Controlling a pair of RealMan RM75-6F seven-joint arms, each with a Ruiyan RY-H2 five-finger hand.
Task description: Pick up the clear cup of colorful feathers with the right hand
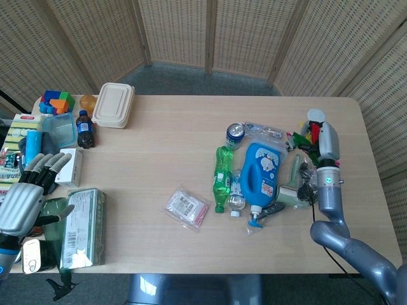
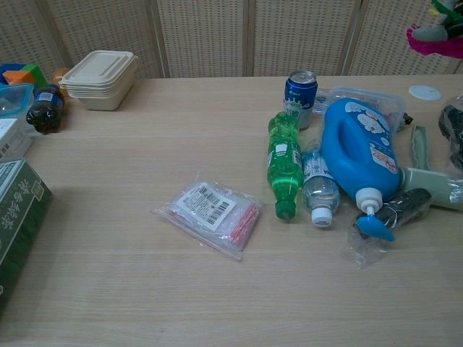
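Observation:
The clear cup of colorful feathers (image 1: 303, 136) hangs above the table's right side, gripped by my right hand (image 1: 325, 141). Pink, green and red feathers stick out to the left of the hand. In the chest view only the feathers (image 2: 428, 37) and a bit of the hand show, at the top right corner, well above the tabletop. My left hand (image 1: 25, 198) hovers at the table's left edge, fingers spread, holding nothing.
Just left of the raised cup lie a blue detergent bottle (image 1: 262, 168), a green bottle (image 1: 221, 176), a small water bottle (image 2: 319, 186), a blue can (image 1: 234, 133) and a lint roller (image 1: 294, 184). A white lid (image 2: 424, 92) lies far right. A sachet bag (image 1: 185, 207) lies mid-table, a green box (image 1: 81, 227) by my left hand.

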